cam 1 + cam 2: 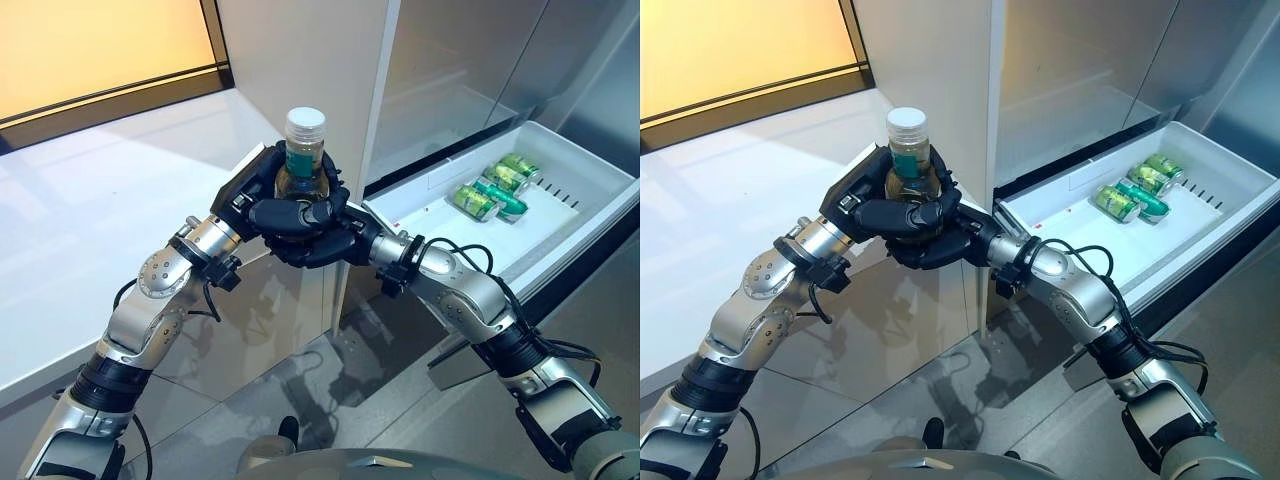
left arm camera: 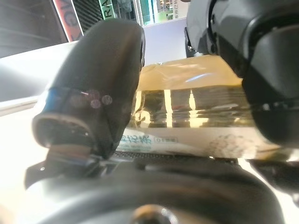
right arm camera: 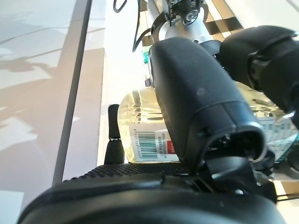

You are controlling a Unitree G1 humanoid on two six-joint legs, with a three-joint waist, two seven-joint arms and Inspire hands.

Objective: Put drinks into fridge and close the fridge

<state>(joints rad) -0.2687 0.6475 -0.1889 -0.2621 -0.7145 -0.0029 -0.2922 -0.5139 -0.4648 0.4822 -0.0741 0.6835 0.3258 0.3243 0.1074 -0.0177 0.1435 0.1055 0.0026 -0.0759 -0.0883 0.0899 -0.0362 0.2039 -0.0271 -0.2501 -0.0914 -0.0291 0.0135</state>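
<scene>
Both hands meet in mid-air around one bottle (image 1: pixel 303 152): the left hand (image 1: pixel 262 185) wraps it from the robot's left with fingers curled round its body, and the right hand (image 1: pixel 318 240) cups it from below and the right, fingers still closing on it. The bottle stands upright, its white cap and green label clear above the fingers. Just behind it rises the white edge of the fridge (image 1: pixel 375 90), which stands between the bottle and the open drawer (image 1: pixel 585 215) further right. In that white drawer lie four green cans (image 1: pixel 493 189), side by side, well apart from the hands. To the left spreads a pale counter (image 1: pixel 90 210). The wrist views add what the head views hide: pale golden liquid through the clear wall, and the barcode (image 3: pixel 145 148) on the label.
</scene>
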